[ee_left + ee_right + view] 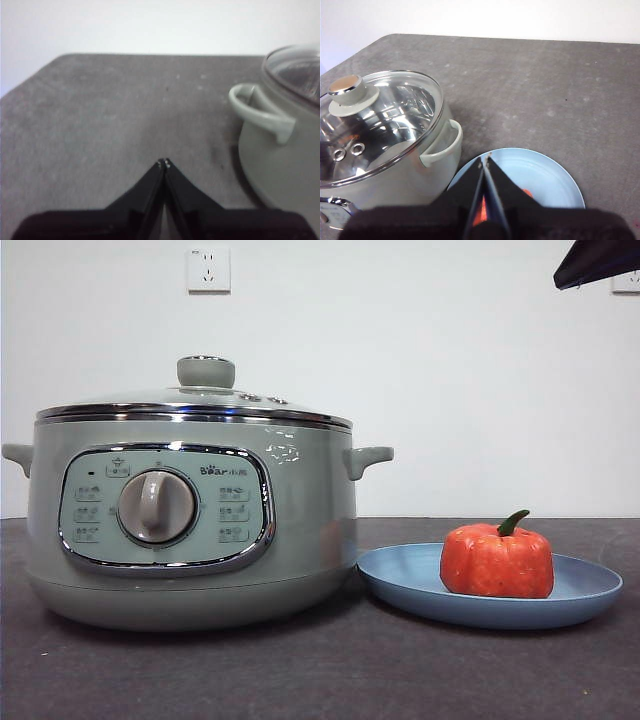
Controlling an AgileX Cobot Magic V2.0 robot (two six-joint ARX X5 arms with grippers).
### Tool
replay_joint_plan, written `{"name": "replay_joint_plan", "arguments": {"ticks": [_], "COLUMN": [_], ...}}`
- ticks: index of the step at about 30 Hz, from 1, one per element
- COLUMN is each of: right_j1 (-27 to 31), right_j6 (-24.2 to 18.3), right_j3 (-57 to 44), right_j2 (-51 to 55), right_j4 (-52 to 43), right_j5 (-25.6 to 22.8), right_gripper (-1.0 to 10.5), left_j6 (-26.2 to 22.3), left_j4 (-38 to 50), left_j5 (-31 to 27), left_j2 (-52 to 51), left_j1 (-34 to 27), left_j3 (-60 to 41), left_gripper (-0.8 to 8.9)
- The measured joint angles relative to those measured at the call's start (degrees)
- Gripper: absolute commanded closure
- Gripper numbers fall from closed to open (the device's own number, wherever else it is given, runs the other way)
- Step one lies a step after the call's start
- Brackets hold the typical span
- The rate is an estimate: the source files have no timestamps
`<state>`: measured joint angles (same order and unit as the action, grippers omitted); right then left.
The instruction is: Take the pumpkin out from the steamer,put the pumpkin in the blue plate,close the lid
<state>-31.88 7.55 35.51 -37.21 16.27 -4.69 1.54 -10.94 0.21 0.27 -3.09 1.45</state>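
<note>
The large round sage-green electric steamer (190, 525) stands on the dark grey table (330, 670), and its domed glass lid (195, 405) with the pale-green knob sits level on the chrome rim all the way round, so the pot looks fully covered. Just beside it lies the wide, shallow light-blue plate (590, 590), its edge close to the pot's base, though whether the two actually touch is hard to say from this low angle. The small orange-red ribbed toy pumpkin (497, 560) rests upright in the plate, green stem curling upward, roughly in the middle.

By how things lie, all three parts of the task appear done: the pumpkin is out, it is on the plate, and the pot is covered.

The right gripper (485, 159) hangs above the near side of the plate with its black jaws pressed together and nothing between them; a sliver of orange shows underneath it, so it sits roughly over the pumpkin, a sensible spot for an arm that served the plate side. In the front view only a dark tip (597, 260) shows at the upper corner, which is probably this arm. The left gripper (164, 163) is likewise clenched and empty, hovering over bare table beside the steamer's side handle (260, 112), well clear of everything.
</note>
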Motion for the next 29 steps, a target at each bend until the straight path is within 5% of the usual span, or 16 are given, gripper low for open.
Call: {"name": "replay_joint_plan", "arguments": {"ticks": [29], "right_j1": [0.00], "right_j6": [0.00], "right_j3": [0.00], "right_j2": [0.00], "right_j4": [0.00], "right_j5": [0.00], "right_gripper": [9.6], "left_j6": [0.02], "left_j4": [-0.94], "left_j5": [-0.02], "left_j2": [0.00], "left_j1": [-0.17], "left_j3": [0.02], "left_gripper": [8.16]}}
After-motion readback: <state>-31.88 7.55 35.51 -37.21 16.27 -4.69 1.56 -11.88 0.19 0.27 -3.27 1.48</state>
